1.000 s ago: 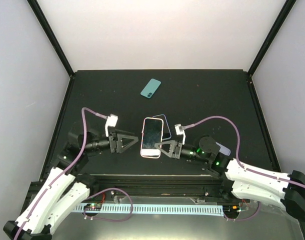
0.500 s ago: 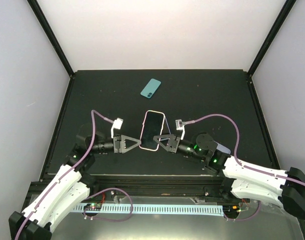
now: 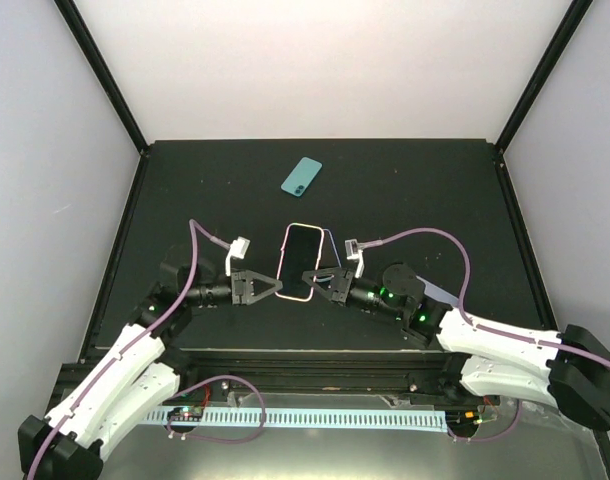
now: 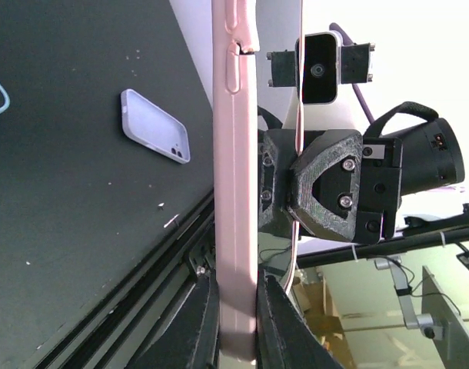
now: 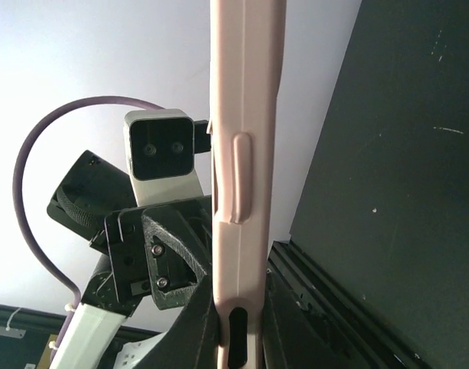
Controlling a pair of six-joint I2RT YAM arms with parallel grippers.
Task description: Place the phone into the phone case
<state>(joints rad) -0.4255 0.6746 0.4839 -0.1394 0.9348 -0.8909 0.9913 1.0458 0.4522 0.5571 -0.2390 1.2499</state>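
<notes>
Pinching a pink-rimmed phone (image 3: 300, 262) from two sides, black screen up in the overhead view: narrowing the left claw (image 3: 281, 286) onto one long edge near the lower end, and keeping the right claw (image 3: 309, 277) closed on the opposite edge, almost tip to tip across the glass. Showing, in the left wrist view, the pink rim running straight out from between the dark fingers (image 4: 200, 330), squeezed with no gap on either side, with side buttons farther up the rim and the right claw's dark body and white wrist camera (image 4: 320, 68) just behind it. Showing much the same in the right wrist view: rim clamped between the fingers (image 5: 197, 334), one long button partway up, and the left claw's body just beyond, on the left. Leaving the phone (image 3: 301, 176) lying flat on the bench (image 3: 415, 190), teal back up, small lenses in one corner, well beyond both claws and touching neither. Leaving the phone case (image 4: 155, 137) lying flat as well, pale lavender with a dark cut-out in one corner, well ahead of the left claw and off to one side of the held rim, apart from it. Trailing a purple cable (image 3: 425, 237) back from the right claw's wrist.
</notes>
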